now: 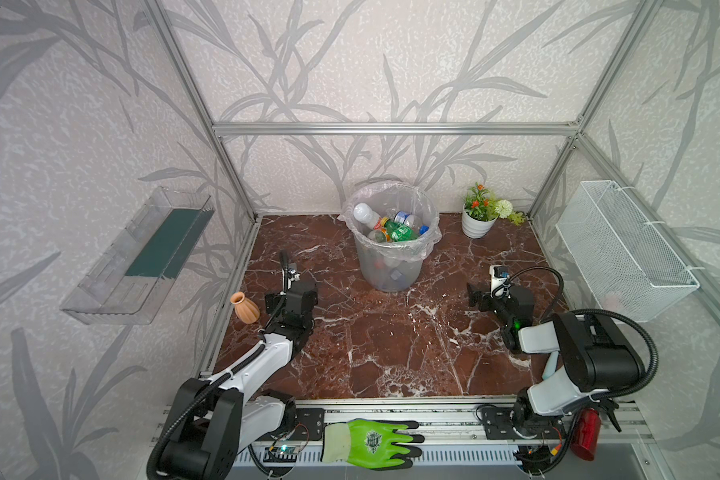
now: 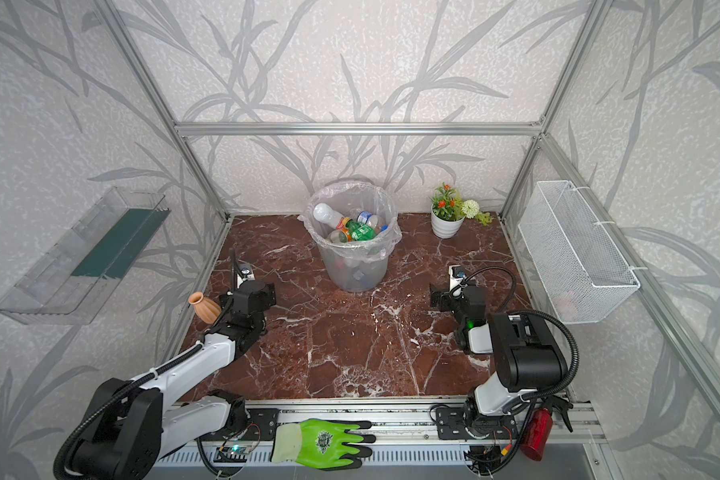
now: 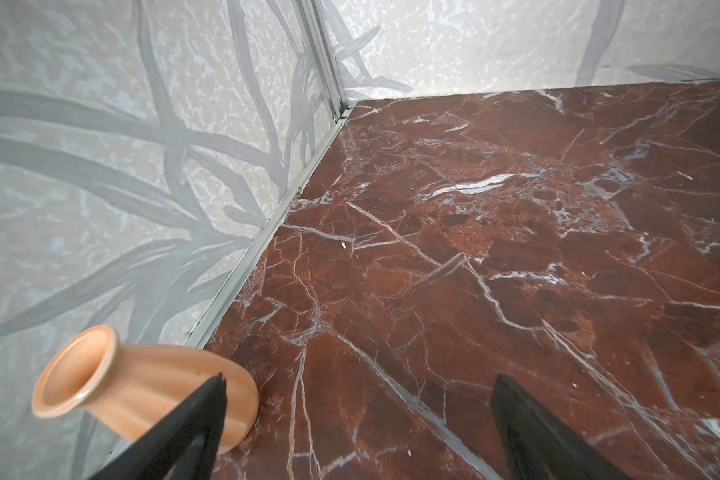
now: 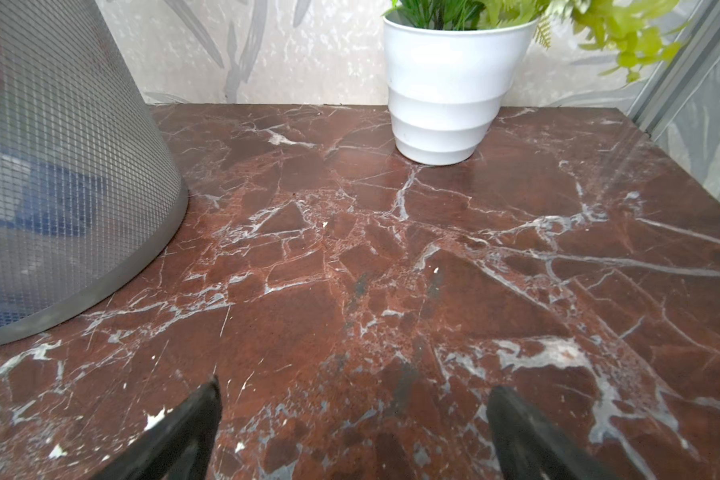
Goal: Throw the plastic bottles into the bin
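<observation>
On the left wall you see a clear shelf (image 1: 138, 257) with a dark green strip inside. Below it, at the left edge of the red marble table (image 1: 391, 353), a small terracotta vase (image 1: 245, 307) stands upright. Just to the right of the vase is your left gripper (image 3: 360, 380). Its jaws stand wide apart and nothing is between them. In the left wrist view one finger (image 3: 200, 415) crosses in front of the vase, but you cannot tell if it touches.

In the middle, near the far wall, stands the grey bin (image 1: 391, 266) with a thin plastic bag (image 1: 427, 245) folded over its rim. The plastic bottles (image 1: 395, 230) lie piled inside it: a white one at the left side, a green one in the centre, and clear ones with blue caps at the right side. More shapes show dimly through the wall lower down.

To the right of the bin and nearer to you, your right gripper (image 4: 355, 384) hangs low over bare table, jaws spread fully and empty. It points toward the white flower pot (image 1: 478, 224) in the far right corner. On the right wall hangs a white wire basket (image 1: 624, 245).

On the near rail a green glove (image 1: 371, 442) lies in the middle, and a red spray bottle (image 1: 585, 434) is at the right end.
</observation>
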### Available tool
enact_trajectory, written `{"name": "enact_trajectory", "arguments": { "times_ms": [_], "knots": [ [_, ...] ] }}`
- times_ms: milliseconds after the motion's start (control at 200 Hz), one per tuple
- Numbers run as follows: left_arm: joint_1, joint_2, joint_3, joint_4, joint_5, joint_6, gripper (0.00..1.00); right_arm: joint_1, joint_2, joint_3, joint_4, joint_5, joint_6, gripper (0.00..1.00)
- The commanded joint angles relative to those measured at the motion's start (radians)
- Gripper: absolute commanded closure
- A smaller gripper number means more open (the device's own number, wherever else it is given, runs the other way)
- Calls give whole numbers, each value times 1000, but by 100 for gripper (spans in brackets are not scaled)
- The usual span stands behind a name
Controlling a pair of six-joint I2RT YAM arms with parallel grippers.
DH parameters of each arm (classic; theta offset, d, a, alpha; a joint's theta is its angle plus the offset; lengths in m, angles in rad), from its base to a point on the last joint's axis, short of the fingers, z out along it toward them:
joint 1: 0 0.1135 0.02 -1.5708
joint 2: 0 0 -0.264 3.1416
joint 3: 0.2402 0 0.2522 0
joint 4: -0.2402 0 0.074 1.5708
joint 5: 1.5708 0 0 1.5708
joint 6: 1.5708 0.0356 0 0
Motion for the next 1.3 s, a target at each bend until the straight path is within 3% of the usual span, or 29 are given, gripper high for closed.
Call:
{"name": "enact_trajectory", "arguments": {
  "times_ms": [0,195,275,350,1295],
  "knots": [
    [105,78,-32,234,196,1,1,4,-10,21,23,28,0,1],
    [216,249,-16,390,350,-44,1,5,-9,22,25,29,-1,1],
    [219,387,-44,624,428,13,1,5,-9,22,23,29,0,1],
    [218,312,15,388,440,-2,1,5,-10,22,23,29,-2,1],
    [216,331,7,425,430,3,1,8,-11,34,-1,15,-8,1]
  ]
}}
